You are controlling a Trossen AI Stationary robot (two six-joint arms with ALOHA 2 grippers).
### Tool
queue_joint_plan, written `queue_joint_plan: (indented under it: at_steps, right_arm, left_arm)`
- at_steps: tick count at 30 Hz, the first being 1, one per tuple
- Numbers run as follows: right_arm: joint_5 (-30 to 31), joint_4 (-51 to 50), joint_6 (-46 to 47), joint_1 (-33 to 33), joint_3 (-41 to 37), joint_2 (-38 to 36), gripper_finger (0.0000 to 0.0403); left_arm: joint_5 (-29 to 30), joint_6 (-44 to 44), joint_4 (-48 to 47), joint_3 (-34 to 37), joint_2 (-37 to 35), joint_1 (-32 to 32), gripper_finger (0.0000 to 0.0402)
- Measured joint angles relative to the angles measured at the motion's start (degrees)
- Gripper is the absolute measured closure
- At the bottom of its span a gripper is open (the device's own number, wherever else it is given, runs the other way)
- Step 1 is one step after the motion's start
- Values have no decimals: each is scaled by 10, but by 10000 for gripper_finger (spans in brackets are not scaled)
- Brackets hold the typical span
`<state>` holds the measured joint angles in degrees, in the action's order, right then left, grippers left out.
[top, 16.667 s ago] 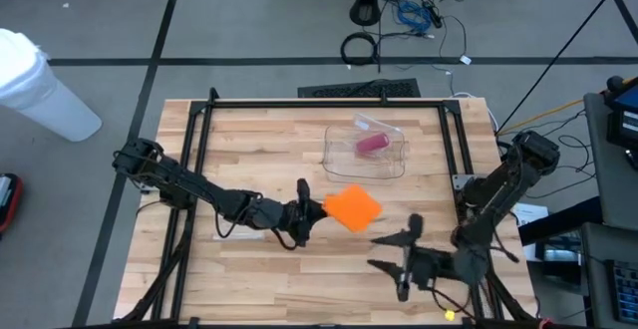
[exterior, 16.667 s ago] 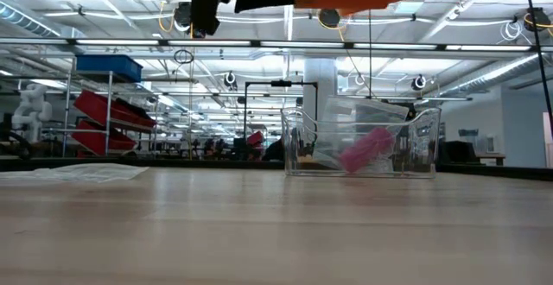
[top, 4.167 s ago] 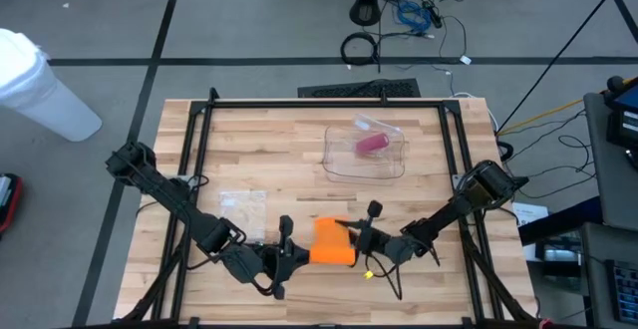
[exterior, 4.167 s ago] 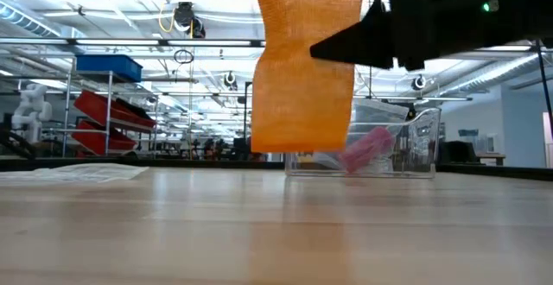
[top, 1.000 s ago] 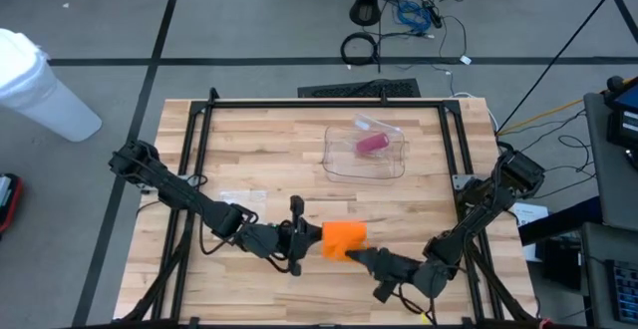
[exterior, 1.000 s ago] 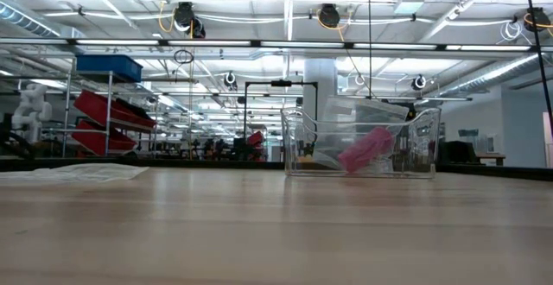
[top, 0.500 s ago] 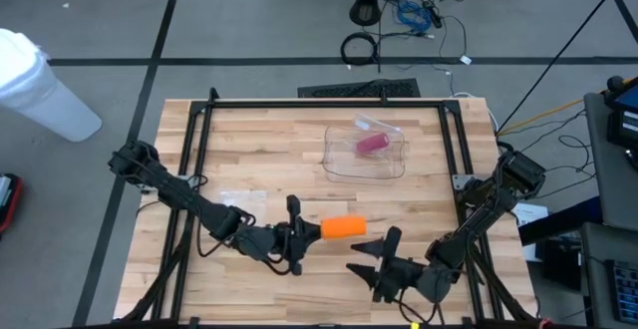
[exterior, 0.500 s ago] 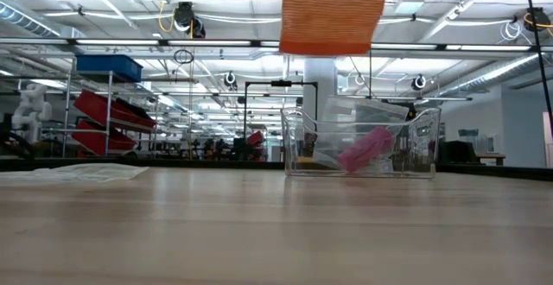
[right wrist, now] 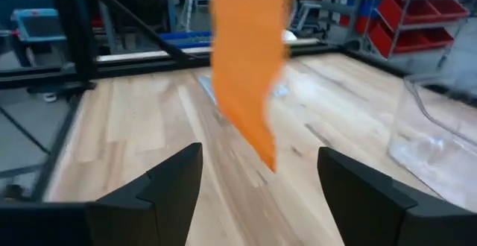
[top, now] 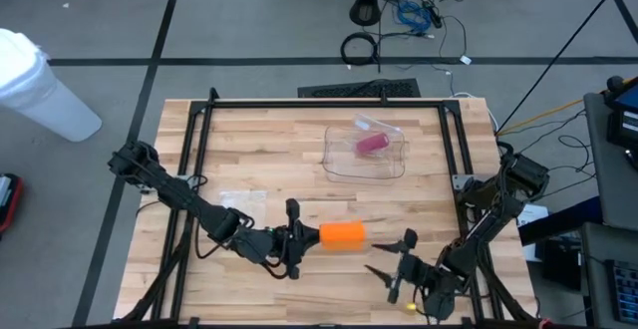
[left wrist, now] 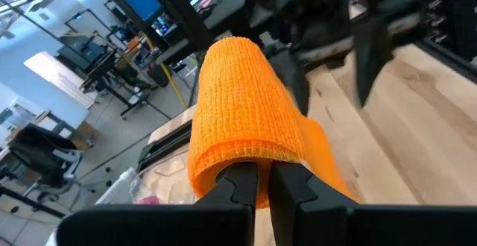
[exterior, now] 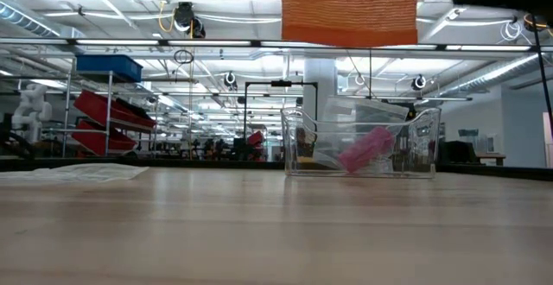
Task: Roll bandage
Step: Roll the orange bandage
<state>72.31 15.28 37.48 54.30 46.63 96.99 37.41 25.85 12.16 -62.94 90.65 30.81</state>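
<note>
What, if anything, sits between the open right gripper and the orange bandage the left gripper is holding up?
Nothing visible. The right gripper stands open, apart from the orange bandage, with only bare table between them. The left gripper is shut on the bandage's far end. The clear bin sits well off that line.

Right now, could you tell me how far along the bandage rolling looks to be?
Partly done: the orange bandage is already wound into a loose roll around the left gripper, which is shut on its end and holds it above the wooden table. In hand: a tail hangs free before the right gripper, which is open and apart from it. Left: winding in that tail and setting the roll down.
</note>
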Motion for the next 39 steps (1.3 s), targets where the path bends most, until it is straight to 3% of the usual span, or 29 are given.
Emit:
queue_joint_plan:
  at_steps: [5,14,17,21,25,35,39]
  right_arm:
    - [-42,30,3,-33,-22,0,152]
    - [-189,160,-157,-109,-23,0,170]
    - [-235,176,-183,-125,-23,0,231]
    - [-274,169,-195,-134,-23,0,368]
    - [-263,166,-226,-134,-23,0,399]
    - [-125,107,-273,-145,-23,0,403]
    - [-122,131,-325,-157,-24,0,403]
  left_arm:
    - [-30,-14,2,0,0,-3,388]
    - [-70,-16,1,0,2,-23,388]
    - [-72,-17,-4,0,2,-23,388]
    - [-72,-26,-5,0,3,-21,388]
    - [-72,-29,-4,0,3,-19,388]
    - [-119,-26,26,0,3,-4,388]
    - [-138,-30,29,0,3,-2,388]
